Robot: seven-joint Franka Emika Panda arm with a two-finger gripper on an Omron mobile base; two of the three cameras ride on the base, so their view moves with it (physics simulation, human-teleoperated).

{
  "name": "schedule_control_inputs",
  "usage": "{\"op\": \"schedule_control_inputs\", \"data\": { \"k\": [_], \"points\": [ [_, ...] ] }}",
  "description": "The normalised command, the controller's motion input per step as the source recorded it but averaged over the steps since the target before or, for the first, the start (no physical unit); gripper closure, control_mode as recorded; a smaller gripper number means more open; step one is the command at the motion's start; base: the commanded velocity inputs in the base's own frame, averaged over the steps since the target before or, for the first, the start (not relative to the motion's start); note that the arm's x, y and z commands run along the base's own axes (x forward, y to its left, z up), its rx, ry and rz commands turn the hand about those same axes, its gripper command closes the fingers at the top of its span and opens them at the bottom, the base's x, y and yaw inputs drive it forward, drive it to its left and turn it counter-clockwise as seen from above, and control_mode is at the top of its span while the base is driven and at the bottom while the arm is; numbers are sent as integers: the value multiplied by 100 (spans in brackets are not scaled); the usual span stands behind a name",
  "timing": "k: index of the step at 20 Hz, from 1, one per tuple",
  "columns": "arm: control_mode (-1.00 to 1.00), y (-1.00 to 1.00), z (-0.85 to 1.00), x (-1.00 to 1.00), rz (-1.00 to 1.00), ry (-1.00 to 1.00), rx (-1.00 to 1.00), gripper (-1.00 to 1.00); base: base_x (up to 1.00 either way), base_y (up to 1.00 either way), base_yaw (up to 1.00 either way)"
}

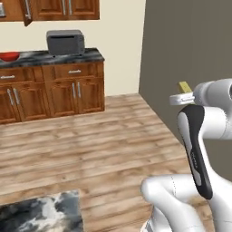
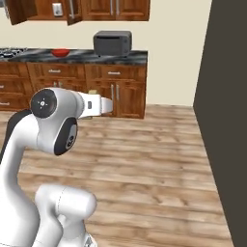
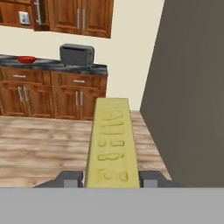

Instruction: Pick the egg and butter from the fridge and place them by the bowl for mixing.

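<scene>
The fingers are clenched on the butter, carried in the air beside the grey fridge, so the carrying step looks underway, and next it must travel to the counter with the red bowl

The only writing I can find is on the butter, the yellow stick that runs from 6 o'clock up toward 12 o'clock in the hand view. Raised letters are pressed into its top face, but they are too blurred for me to read.
</scene>
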Motion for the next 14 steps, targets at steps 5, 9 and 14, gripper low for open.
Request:
{"op": "schedule_control_inputs", "data": {
  "k": [5,9,14],
  "points": [
    [100,0,0,0,0,0,0,100,100,4,9],
    [100,0,0,0,0,0,0,100,100,14,6],
    [100,0,0,0,0,0,0,100,100,32,1]
  ]
}}
